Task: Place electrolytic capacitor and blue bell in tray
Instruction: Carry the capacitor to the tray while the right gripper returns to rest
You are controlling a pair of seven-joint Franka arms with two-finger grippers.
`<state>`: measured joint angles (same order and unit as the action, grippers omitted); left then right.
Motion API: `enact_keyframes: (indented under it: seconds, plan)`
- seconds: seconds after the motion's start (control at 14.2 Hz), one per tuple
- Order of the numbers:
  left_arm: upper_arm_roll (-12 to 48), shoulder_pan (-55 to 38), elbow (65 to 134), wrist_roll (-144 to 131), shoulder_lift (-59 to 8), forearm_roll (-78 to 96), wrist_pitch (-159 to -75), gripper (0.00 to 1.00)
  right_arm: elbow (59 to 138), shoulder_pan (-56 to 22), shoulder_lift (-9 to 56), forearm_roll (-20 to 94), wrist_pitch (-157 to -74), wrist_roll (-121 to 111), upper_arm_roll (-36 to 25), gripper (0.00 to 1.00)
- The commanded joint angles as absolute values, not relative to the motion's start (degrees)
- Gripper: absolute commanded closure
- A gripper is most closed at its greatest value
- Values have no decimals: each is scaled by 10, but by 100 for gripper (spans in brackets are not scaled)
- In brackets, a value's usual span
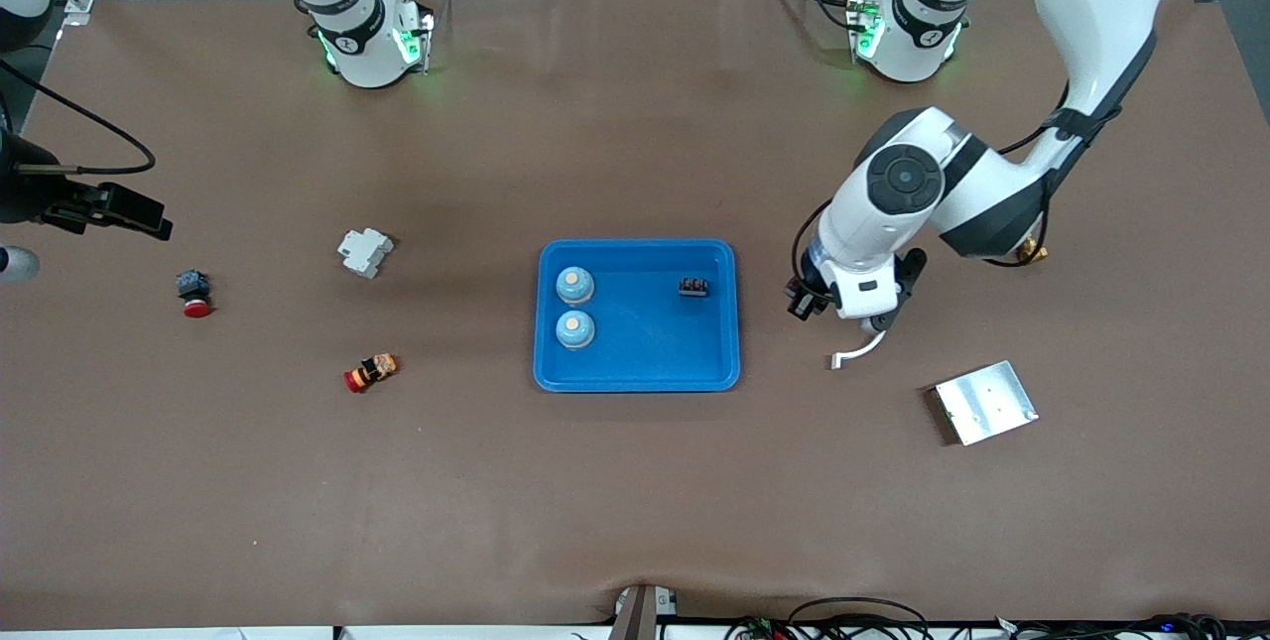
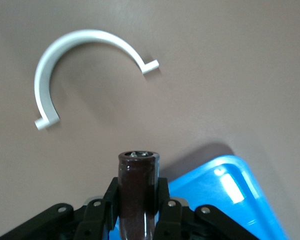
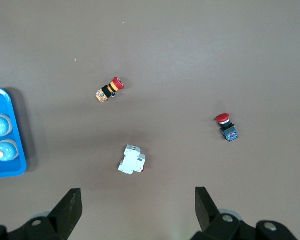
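From the front, the blue tray [image 1: 637,374] holds two blue bells [image 1: 574,285] and a small dark part [image 1: 693,287]; the left end effector [image 1: 809,308] hangs over the surface just beside the tray. The left wrist view alone reveals it clamped on the electrolytic capacitor [image 2: 137,187], above a white curved clip [image 2: 65,55]. The right wrist view shows the right end effector [image 3: 135,210] spread apart, waiting over bare table, a white breaker [image 3: 131,160] in view.

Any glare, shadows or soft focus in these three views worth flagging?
Left wrist view: a white glare patch on the bright-blue plastic tray's rim; the tray casts a soft shadow. Front view: the flat silver metal plate reflects brightly; green lights glow at both bases. Right wrist view: even light, the right gripper slightly soft.
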<state>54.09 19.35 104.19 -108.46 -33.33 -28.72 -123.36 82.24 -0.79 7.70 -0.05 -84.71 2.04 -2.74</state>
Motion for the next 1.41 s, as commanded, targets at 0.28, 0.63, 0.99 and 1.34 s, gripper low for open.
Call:
enact_keyframes:
  seconds: [0.28,0.63,0.99,1.34]
  plan:
    - [325,-87,883,-1272,-426,-289,-1224,100,838,13,60,4,-846,0,-25,0]
    - [280,-151,839,-1324,-468,-291,-1251,100,838,12,60,14,-846,0,-25,0]
    - [250,-182,809,-1348,-489,-289,-1254,100,838,11,61,14,-847,0,-25,0]
    - [244,-200,802,-1362,-504,-290,-1284,100,838,9,60,14,-845,0,-24,0]
